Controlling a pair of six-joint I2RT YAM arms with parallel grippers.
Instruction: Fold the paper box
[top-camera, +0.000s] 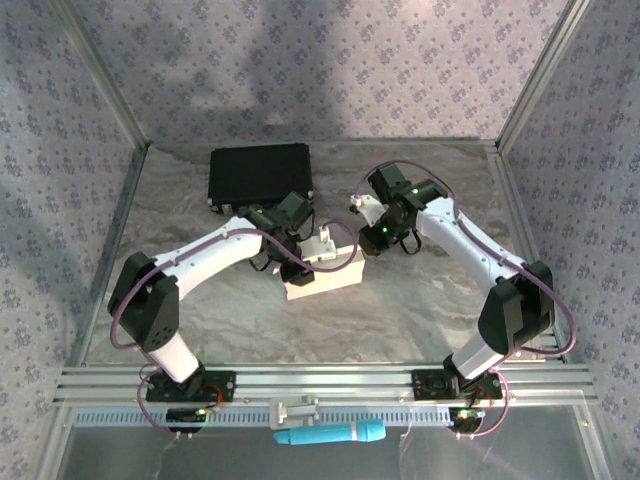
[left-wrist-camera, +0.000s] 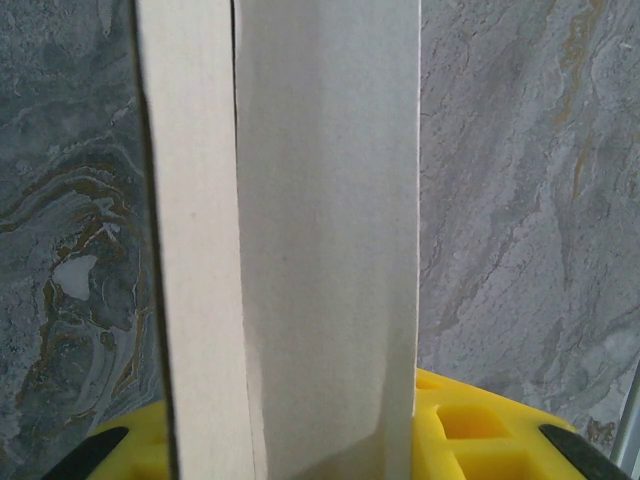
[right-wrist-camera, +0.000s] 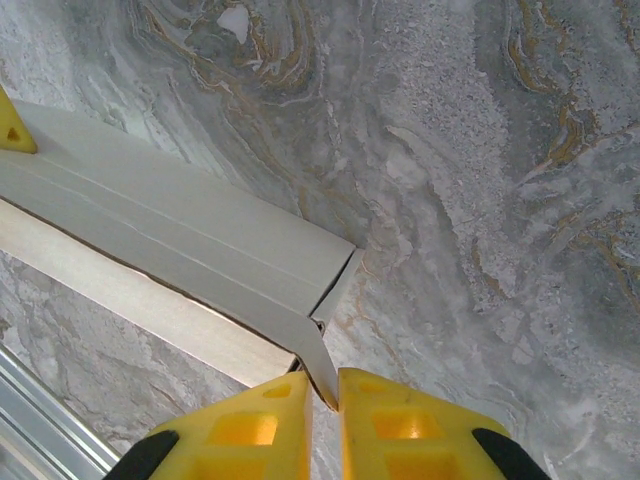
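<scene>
Paper box (top-camera: 325, 276) at mid-table, partly raised: its long walls are creased up, but an end flap hangs loose, so closing the ends seemingly remains. Right gripper (right-wrist-camera: 325, 385) is nearly closed, pinching that flap's corner. Left gripper (top-camera: 298, 264) meets the box's other end, a wall panel hiding the gap between its yellow fingers (left-wrist-camera: 480, 435), so its grip cannot be told. Black case (top-camera: 260, 175) behind and turquoise object (top-camera: 330, 433) on the near rail lie apart, obstructing nothing.
</scene>
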